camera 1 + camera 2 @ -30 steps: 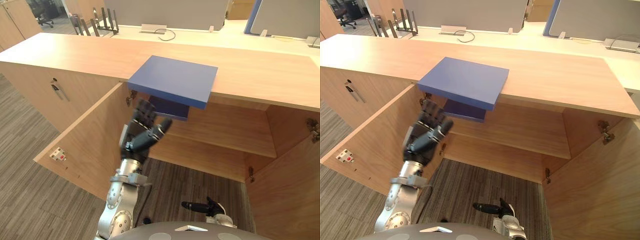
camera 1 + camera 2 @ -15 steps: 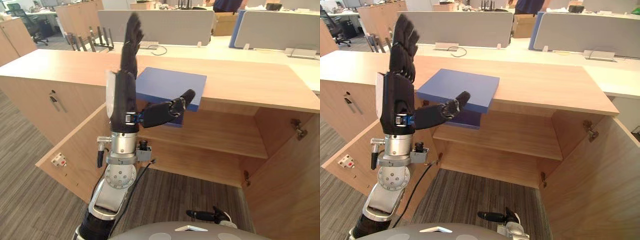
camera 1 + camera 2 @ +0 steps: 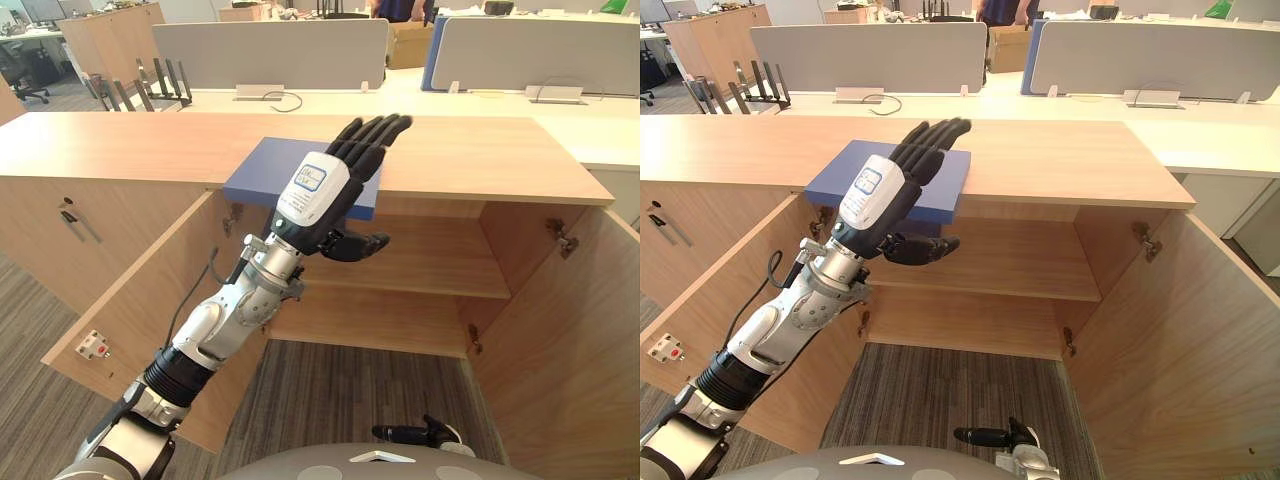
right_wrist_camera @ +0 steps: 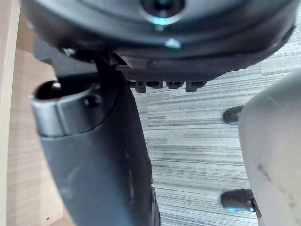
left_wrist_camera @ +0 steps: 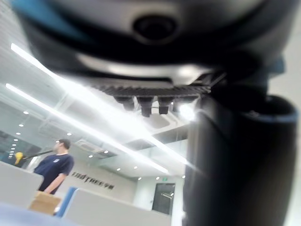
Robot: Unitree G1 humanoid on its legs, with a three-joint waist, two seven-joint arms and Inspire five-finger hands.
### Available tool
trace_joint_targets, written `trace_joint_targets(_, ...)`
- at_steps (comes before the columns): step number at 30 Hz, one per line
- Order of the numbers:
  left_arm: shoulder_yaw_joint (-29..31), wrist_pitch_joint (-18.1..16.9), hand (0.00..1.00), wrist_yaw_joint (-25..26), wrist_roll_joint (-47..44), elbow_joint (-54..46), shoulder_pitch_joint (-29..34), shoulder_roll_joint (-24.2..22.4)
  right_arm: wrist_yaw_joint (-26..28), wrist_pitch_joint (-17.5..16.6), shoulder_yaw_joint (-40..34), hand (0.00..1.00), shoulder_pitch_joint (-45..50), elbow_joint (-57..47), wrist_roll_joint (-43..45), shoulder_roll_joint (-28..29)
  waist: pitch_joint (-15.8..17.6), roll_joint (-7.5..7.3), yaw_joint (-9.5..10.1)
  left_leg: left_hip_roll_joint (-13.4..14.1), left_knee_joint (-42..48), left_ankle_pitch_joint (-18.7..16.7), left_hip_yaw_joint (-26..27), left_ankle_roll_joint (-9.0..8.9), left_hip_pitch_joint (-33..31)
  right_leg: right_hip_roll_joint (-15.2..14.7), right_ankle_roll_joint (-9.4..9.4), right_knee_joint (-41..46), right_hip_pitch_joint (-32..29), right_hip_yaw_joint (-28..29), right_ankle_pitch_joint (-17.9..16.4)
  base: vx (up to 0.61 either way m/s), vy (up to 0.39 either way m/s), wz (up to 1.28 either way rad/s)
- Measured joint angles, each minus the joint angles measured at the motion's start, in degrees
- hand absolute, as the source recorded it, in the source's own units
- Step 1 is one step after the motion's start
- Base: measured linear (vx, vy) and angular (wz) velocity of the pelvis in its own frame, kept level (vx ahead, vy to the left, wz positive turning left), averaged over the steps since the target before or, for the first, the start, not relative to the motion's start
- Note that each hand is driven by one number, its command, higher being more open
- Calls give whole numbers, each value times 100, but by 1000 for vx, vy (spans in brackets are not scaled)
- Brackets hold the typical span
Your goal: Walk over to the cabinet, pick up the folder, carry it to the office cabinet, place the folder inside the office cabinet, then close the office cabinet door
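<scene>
Left hand [image 3: 318, 196] stretched flat over the blue folder [image 3: 254, 174] on the cabinet top [image 3: 120, 140].
The folder lies flat on the cabinet top, its near edge jutting past the cabinet's front edge, above the open compartment with its shelf [image 3: 430, 268]. The left hand's fingers [image 3: 372, 133] are straight and spread over the folder's right part, the thumb [image 3: 358, 244] standing out below the jutting edge; it grips nothing, and whether the fingers touch the folder cannot be told. Both cabinet doors [image 3: 150, 300] stand open. The right hand [image 3: 405, 434] hangs low before the cabinet, fingers relaxed, holding nothing.
</scene>
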Motion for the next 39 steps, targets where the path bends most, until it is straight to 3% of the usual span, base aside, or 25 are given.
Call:
trace_joint_targets(9,17,240,100,-83,218,722,-3,440,74,1,-111,100,1,1,-1,23,94,-127,0,-41,1,-1,-159,-1,0,-48,-13,-86,17,-17,58,-4,0,-1)
trace_joint_targets(25,564,621,100,-59,265,1219,-19,436,126,2,-219,100,14,-109,-2,41,242,-190,-128,-49,-8,-12,-146,-15,30,-63,-24,-145,37,30,130,-19,-5,-2)
trace_joint_targets(39,583,736,100,217,662,1360,-675,433,122,1,-228,100,21,-109,0,65,267,-228,-211,-44,-9,-24,-109,-27,30,-60,-32,-200,45,70,165,-5,-10,-1)
